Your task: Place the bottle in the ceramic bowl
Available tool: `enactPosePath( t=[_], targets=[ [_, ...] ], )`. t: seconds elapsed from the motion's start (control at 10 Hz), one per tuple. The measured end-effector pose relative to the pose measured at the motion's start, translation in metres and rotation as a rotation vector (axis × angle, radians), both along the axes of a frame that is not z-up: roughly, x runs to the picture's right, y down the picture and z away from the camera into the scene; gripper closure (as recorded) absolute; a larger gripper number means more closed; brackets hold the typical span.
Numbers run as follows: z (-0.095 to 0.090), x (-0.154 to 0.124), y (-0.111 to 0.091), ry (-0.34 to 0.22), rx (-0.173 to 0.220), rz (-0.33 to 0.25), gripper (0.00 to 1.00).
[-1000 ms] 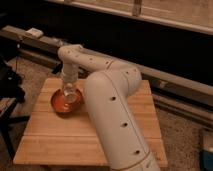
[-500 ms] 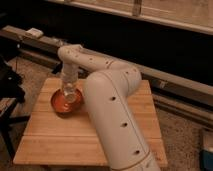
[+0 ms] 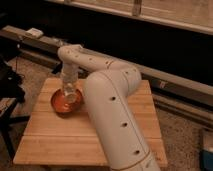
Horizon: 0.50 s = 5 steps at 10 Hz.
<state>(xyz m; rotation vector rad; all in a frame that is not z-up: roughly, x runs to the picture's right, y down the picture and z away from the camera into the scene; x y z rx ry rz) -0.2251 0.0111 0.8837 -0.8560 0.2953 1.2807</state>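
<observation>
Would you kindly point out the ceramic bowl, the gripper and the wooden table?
ceramic bowl (image 3: pixel 59 104): camera view, bare left inside.
gripper (image 3: pixel 69 92): camera view, lower end, over the bowl.
wooden table (image 3: pixel 60 137): camera view, bare front planks.

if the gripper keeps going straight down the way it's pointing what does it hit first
Probably the bottle: the gripper points down over the ceramic bowl's middle. The bottle sits between them.

Pale slatted wood, matt, makes the table (image 3: pixel 60 140); the ceramic bowl (image 3: pixel 60 103) near its far left corner shines glossy under the gripper (image 3: pixel 69 91), on a smooth plastic-looking arm (image 3: pixel 112 110).
</observation>
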Motion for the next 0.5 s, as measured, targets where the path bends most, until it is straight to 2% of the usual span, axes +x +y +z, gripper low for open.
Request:
enactPosePath(
  t=[0.5],
  targets=[
    [0.0, 0.0, 0.0, 0.0, 0.0, 0.0, 0.2]
  ],
)
